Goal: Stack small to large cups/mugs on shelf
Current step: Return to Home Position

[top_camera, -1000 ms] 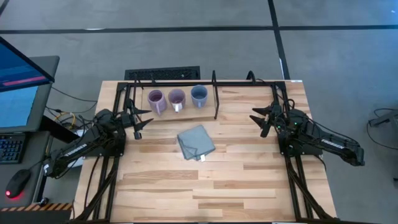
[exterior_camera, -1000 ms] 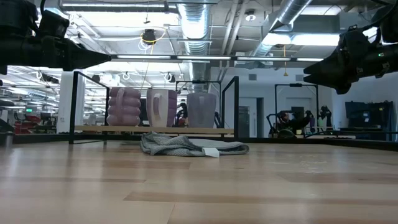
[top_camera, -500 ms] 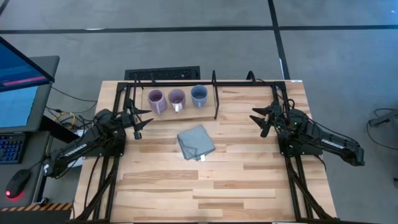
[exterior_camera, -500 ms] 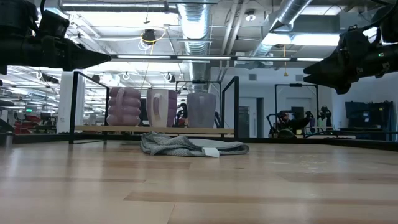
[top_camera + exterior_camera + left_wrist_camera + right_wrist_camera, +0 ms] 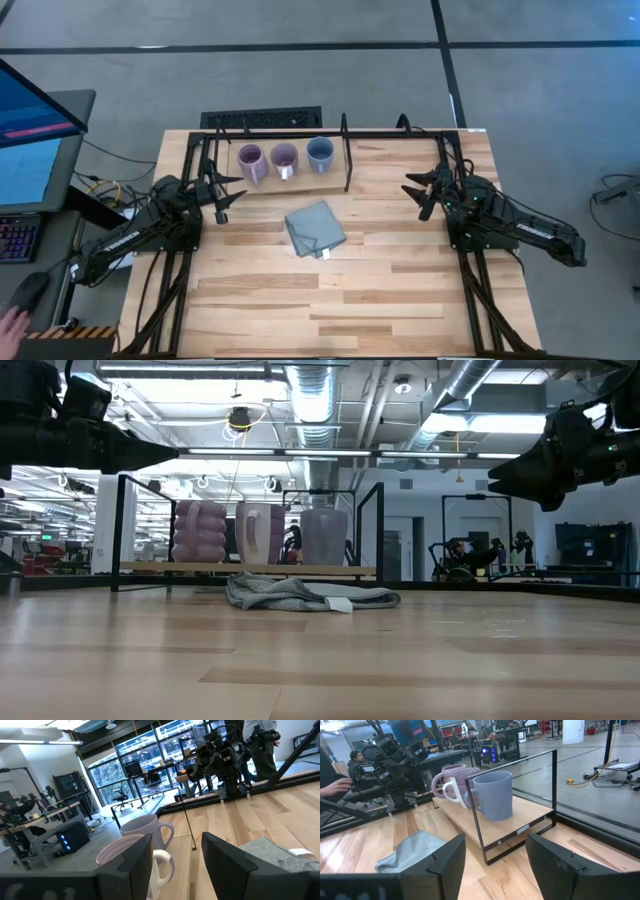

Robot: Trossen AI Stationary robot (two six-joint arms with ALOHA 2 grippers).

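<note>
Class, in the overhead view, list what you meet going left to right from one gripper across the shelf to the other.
In order: left gripper → darker purple mug → light purple mug → blue-grey mug → black divider → right gripper.

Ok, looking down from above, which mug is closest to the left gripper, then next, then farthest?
1. Darker purple mug, left end of the shelf, closest to the left gripper.
2. Light purple mug, middle.
3. Blue-grey mug, right end.
</note>
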